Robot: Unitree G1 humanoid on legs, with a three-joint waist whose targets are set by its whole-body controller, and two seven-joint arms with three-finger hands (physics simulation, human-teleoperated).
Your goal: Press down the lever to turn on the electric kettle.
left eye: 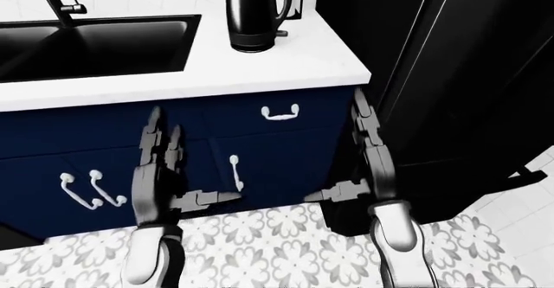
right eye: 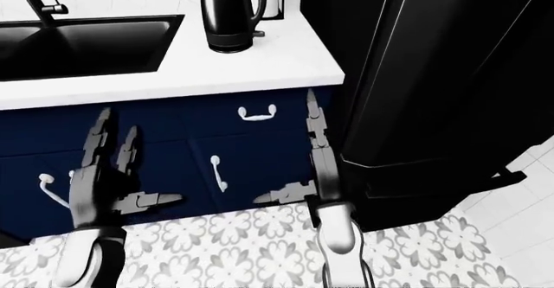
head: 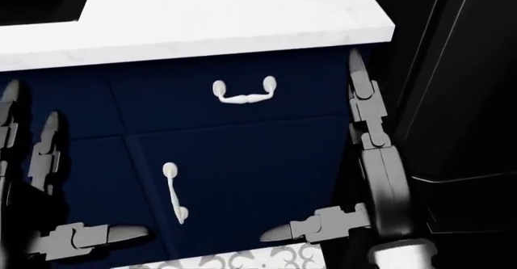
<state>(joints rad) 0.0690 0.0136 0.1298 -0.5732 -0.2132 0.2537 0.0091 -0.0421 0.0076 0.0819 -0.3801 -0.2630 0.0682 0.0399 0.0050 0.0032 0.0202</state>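
Standing on the white countertop at twelve o'clock in the left-eye view, the black electric kettle is untouched. Its lever seems to be the small tab at its base, though it is too small to be sure. The left hand and right hand hang low before the navy cabinets, fingers spread, holding nothing. Reaching and pressing remain.

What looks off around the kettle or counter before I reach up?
Nothing stands out. The kettle stands upright on the white counter, right of the sink; no spill shows. Cabinet doors look closed. Both hands, left and right, hang open, below counter height.
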